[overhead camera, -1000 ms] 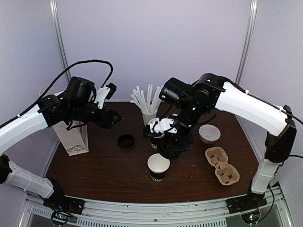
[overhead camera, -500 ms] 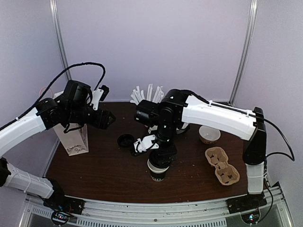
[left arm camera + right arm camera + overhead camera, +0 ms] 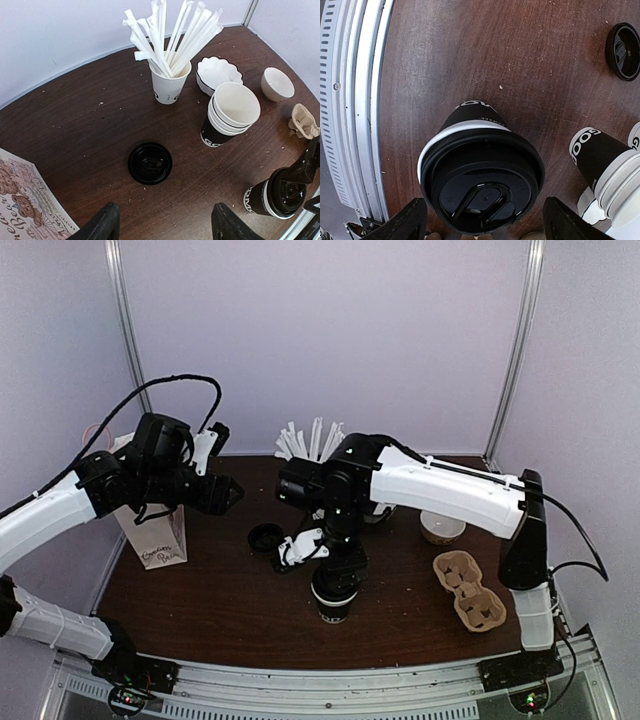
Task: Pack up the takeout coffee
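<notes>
Takeout coffee (image 3: 480, 175) upright, directly below right claw (image 3: 485, 222), btwn its fingers (image 3: 410, 222), spread wide apart, not clamped.

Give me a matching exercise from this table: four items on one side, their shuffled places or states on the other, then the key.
1. takeout coffee
2. loose black lid
3. pulp carrier
4. paper bag

A. right side of the table, wells empty
B. standing at the left edge
C. nearest the front edge, lid on top
D. lying flat on bare wood, apart from the cups

Pairs: 1-C, 2-D, 3-A, 4-B
</notes>
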You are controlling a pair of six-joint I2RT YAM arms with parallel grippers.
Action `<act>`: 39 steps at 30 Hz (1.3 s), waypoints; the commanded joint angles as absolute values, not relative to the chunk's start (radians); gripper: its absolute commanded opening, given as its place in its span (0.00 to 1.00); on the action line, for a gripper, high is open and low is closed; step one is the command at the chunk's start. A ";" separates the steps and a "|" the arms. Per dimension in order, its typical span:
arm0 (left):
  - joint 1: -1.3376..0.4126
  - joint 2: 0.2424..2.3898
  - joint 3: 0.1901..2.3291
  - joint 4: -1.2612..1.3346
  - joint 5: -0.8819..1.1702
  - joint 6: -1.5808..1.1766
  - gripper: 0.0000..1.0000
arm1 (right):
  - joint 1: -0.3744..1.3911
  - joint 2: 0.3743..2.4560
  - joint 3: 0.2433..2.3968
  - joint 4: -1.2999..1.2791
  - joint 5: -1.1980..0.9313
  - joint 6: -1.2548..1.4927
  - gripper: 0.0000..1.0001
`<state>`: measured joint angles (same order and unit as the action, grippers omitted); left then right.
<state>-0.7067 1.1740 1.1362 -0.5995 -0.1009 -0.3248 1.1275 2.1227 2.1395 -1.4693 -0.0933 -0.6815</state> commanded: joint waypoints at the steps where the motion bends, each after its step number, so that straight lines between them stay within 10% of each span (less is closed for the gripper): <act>1: -0.704 1.163 1.130 -0.551 -0.099 -0.320 0.66 | 1.135 2.138 2.166 -1.495 -0.097 -0.673 0.83; 13: -0.704 1.241 1.134 -0.527 0.124 -0.380 0.68 | 1.072 1.878 2.108 -1.477 -0.124 -0.675 0.97; 25: -0.767 1.413 1.116 -0.340 0.368 -0.523 0.63 | 0.750 1.544 1.589 -1.030 -0.450 -0.333 0.81; 39: -0.871 1.586 1.112 -0.266 0.383 -0.634 0.61 | 0.719 1.665 1.383 -0.866 -0.721 -0.138 0.64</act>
<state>-0.8516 1.5635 1.1229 -0.3470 0.3634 -0.5934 0.7303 1.6257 1.3746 -0.9230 -0.6224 -0.1951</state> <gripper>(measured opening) 0.614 0.660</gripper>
